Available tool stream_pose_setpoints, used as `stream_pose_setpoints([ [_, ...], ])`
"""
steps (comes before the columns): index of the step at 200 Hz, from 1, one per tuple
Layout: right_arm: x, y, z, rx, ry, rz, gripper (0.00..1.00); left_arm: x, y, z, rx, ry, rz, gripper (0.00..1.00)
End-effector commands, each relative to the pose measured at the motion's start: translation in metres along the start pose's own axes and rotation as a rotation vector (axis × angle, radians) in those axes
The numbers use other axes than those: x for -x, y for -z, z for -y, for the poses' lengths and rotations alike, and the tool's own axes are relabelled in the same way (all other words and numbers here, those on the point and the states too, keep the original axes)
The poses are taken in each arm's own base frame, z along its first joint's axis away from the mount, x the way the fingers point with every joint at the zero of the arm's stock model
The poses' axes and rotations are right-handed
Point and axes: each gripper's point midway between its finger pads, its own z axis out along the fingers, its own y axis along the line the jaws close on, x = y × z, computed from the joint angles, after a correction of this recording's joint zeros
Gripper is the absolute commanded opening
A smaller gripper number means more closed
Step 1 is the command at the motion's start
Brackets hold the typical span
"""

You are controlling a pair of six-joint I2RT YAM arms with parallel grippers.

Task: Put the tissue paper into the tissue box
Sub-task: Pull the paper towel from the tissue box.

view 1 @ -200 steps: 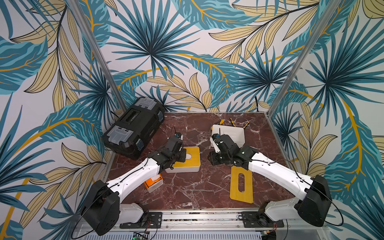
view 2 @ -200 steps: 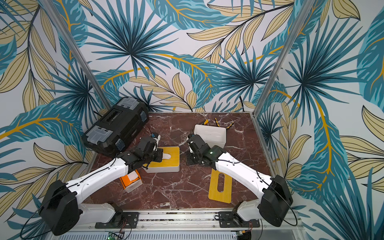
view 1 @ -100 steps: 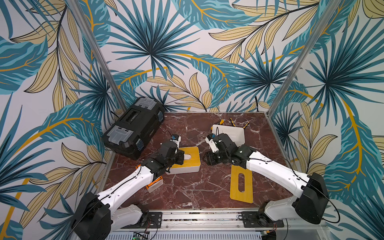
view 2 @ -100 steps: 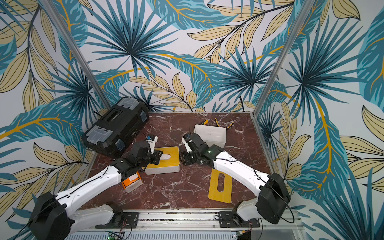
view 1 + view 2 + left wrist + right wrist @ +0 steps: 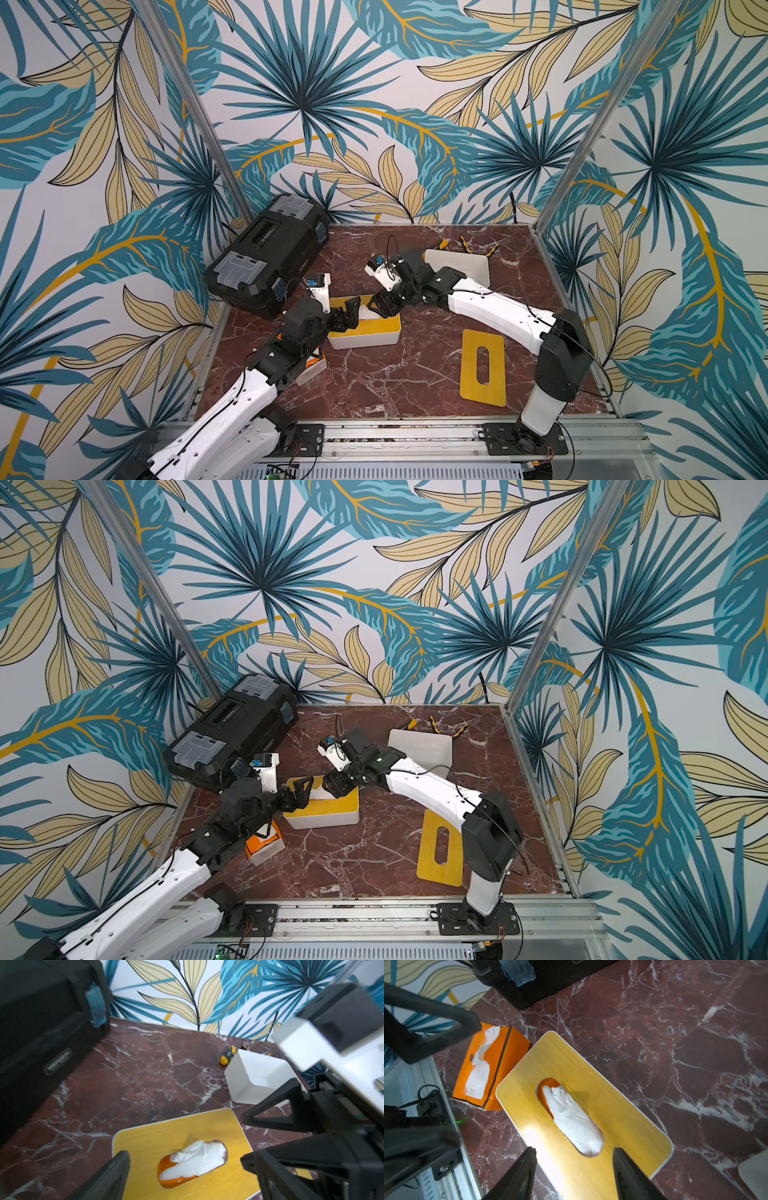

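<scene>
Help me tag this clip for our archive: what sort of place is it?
Probably a robot lab cell, not a home: two arms bolted to an aluminium rail, a marble-look tabletop boxed in by leaf-print panels, and a toolbox.

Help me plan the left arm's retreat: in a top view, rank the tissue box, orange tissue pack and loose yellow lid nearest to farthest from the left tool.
1. Tissue box, right at the left tool.
2. Orange tissue pack, by the left arm.
3. Loose yellow lid, far across, beside the right arm.

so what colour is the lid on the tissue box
The lid is yellow wood-grain, clearest in the right wrist view.
</scene>
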Motion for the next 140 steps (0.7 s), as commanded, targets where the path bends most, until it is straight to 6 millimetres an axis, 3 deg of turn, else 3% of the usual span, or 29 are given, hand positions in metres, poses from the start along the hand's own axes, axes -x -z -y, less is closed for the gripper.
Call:
stream_pose_setpoints([
  [1, -0.009, -0.019, 0.006, -0.023, 0.083, -0.062, 0.65, -0.001, 0.009, -0.028, 0.108, 0.024, 0.052, 1.00],
  [6, -0.009, -0.022, 0.008, -0.028, 0.085, -0.065, 0.64, 0.000, 0.011, -0.030, 0.112, 0.027, 0.061, 1.00],
  [12, -0.011, -0.028, -0.006, -0.010, 0.111, -0.072, 0.64, 0.000, 0.013, -0.031, 0.115, 0.030, 0.070, 1.00],
  [62, -0.016, -0.058, -0.012, -0.006, 0.109, -0.100, 0.57, 0.003, 0.022, -0.038, 0.128, 0.025, 0.107, 1.00],
  [92, -0.018, -0.065, -0.010, -0.019, 0.090, -0.131, 0.41, 0.001, 0.023, -0.039, 0.130, 0.023, 0.107, 1.00],
  [115, -0.012, -0.060, -0.010, -0.048, 0.092, -0.112, 0.19, 0.000, 0.022, -0.040, 0.132, 0.017, 0.107, 1.00],
  [140, -0.006, -0.051, -0.015, -0.057, 0.116, -0.099, 0.08, 0.000, 0.022, -0.039, 0.130, 0.017, 0.105, 1.00],
])
